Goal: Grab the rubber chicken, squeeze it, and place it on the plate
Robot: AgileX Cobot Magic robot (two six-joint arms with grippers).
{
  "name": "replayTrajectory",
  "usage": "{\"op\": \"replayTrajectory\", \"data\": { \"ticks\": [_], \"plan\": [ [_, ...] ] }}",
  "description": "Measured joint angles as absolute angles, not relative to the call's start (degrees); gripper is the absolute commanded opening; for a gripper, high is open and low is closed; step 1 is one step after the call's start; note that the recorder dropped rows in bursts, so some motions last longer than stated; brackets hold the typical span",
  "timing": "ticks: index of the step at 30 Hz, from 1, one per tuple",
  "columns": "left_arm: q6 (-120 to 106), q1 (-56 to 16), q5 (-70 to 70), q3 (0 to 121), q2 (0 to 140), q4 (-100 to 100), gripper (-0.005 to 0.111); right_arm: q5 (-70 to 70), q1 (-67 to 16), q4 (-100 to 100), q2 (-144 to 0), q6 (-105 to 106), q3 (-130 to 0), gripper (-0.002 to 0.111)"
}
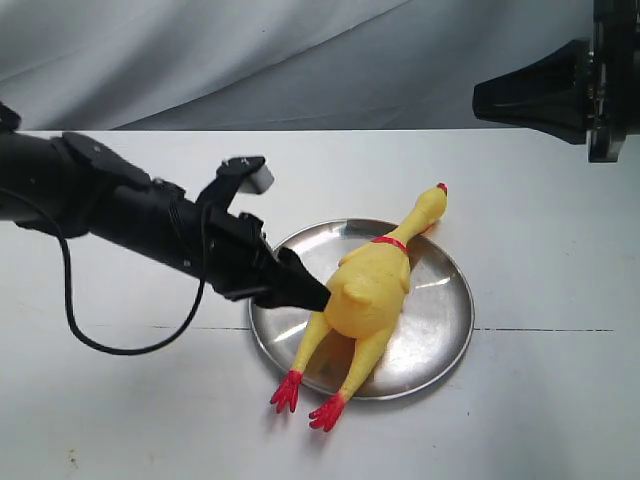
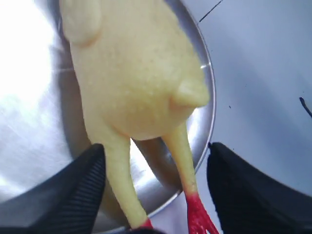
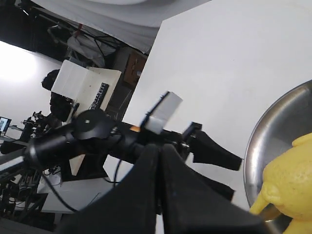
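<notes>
— Lying where, the rubber chicken [image 1: 372,290]?
— On the plate [image 1: 440,310], feet past its rim. My left gripper [image 2: 156,148] stands with fingers apart astride the legs; my right gripper [image 3: 160,146] has them pressed together.

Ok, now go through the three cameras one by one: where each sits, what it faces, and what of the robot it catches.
Exterior: off the arms, looking down on the table; the rubber chicken lies on the plate, left gripper beside it, right gripper up at the right edge.
Left wrist: close over the chicken's body and legs; its open fingers stand either side.
Right wrist: looks across at the left arm; its own shut fingers in front.
Shared: every view shows chicken and plate.
</notes>
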State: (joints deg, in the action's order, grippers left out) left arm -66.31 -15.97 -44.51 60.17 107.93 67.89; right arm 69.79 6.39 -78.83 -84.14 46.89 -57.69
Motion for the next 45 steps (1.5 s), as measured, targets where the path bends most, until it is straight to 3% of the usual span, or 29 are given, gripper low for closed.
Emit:
{"op": "replayTrajectory", "data": {
  "ticks": [4, 5, 11, 18, 27, 36, 45],
  "plan": [
    [-59.2, -16.0, -43.9, 64.4, 101.1, 57.1, 0.003, 69.7, 6.4, -78.0, -84.1, 47.7, -57.7, 0.000],
    [-56.9, -16.0, -43.0, 65.6, 99.0, 54.0, 0.000, 69.0, 6.4, -76.8, -84.1, 47.8, -57.7, 0.000],
    [-40.5, -13.6, -35.0, 67.8, 88.1, 39.0, 0.000, 56.6, 6.4, -69.8, -82.9, 48.2, -55.6, 0.000],
    [-31.0, -0.4, -33.8, 64.1, 77.7, 38.3, 0.000, 43.9, 6.4, -69.3, -73.0, 54.8, -52.9, 0.000],
    [-30.8, 9.0, -29.0, 50.8, 59.0, 39.5, 0.000, 45.6, 6.4, -73.0, -63.8, 60.8, -52.7, 0.000],
    [-30.9, 12.4, -27.6, 41.5, 42.4, 41.0, 0.000, 38.3, 6.4, -72.0, -48.7, 61.1, -45.4, 0.000],
    [-28.9, 12.5, -26.1, 40.4, 32.5, 41.0, 0.000, 37.2, 5.5, -70.8, -36.3, 61.3, -41.2, 0.000]
  ]
}}
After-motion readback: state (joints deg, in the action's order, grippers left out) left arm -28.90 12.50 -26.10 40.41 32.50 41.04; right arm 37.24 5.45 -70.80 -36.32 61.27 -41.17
